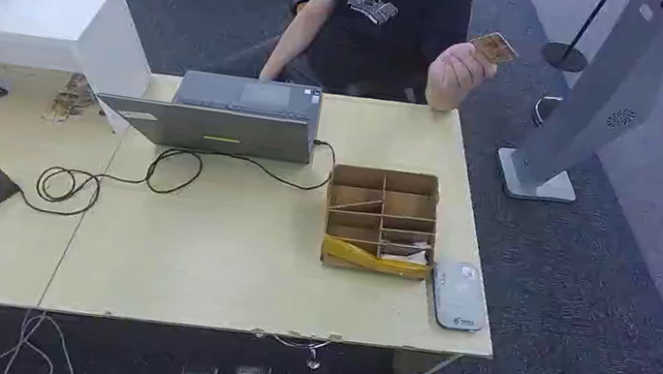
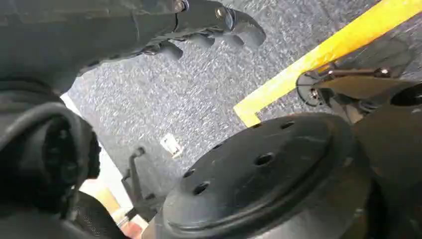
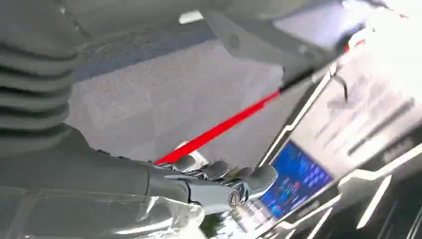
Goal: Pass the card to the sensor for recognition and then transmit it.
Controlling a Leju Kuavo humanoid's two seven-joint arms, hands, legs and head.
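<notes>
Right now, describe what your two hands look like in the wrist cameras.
The left hand is dark grey, with rounded fingertips and a silver screw head at the knuckle. The right hand has a smooth grey thumb with a round metal pivot, shiny darker fingers with rounded tips, and a grey ribbed cover behind it.

Tan card [image 1: 495, 48] raised in person's fingers

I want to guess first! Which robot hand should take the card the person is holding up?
Probably the right hand: the person's hand lifts the small tan card on the robot's right, above the pale wooden table's far right corner.
</notes>
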